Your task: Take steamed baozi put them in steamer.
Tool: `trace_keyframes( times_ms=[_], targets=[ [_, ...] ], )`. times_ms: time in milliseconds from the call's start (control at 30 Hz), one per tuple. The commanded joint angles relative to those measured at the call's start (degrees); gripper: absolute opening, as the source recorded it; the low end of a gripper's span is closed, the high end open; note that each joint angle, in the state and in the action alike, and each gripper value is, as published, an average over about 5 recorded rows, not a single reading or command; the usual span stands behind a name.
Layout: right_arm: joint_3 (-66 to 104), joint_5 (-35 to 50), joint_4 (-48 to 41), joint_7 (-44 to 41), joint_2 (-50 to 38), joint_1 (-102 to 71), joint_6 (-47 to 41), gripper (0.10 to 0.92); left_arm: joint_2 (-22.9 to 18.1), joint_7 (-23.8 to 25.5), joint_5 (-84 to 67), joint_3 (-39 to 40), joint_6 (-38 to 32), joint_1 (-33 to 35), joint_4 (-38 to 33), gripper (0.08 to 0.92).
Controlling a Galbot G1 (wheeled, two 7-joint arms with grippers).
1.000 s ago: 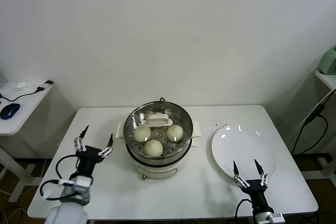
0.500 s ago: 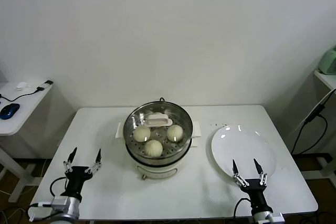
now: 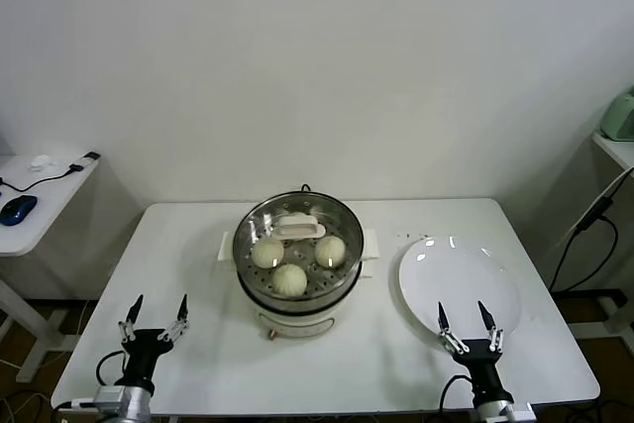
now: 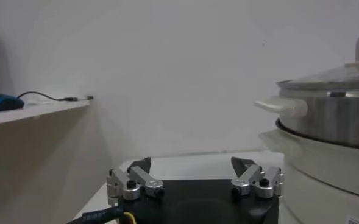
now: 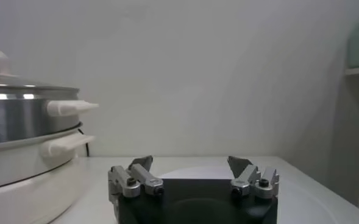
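Three steamed baozi (image 3: 289, 279) sit inside the steamer (image 3: 297, 289) under a glass lid (image 3: 295, 228), head view; a fourth is not discernible. Left gripper (image 3: 155, 315) spread wide, empty, ahead-left of the steamer; right gripper (image 3: 463, 322) likewise spread, empty, over the near edge of the white plate (image 3: 461, 277). Left wrist view: left gripper (image 4: 193, 165) agape, steamer (image 4: 331, 115) just beyond. Right wrist view: right gripper (image 5: 191, 163) agape, plate (image 5: 197, 172) ahead, steamer (image 5: 27, 119) alongside.
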Motion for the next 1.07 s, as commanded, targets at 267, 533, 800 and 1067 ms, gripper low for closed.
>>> trace_keyframes(
  times_ms=[267,533,800,1067],
  targets=[
    [-0.17,0.09,-0.13,-0.15,0.08,-0.01,-0.31,0.823,-0.02,-0.03,-1.62,-0.12,-1.49,0.43,1.68,0.823],
    [-0.38,-0.02,-0.13,-0.23,0.16,-0.09,-0.3,0.823,-0.22,-0.05,-1.45,0.5,-1.53,0.44,1.39,0.823],
    [-0.48,-0.1,-0.16,-0.25,0.15,-0.16,-0.18,0.823,-0.38,-0.09,-0.76,0.75,-1.92,0.59,1.06,0.823],
    [-0.51,-0.11,-0.05,-0.3,0.16,-0.2,-0.11,0.822,-0.35,-0.04,-0.67,0.88,-1.63,0.71,0.38,0.823]
  ],
)
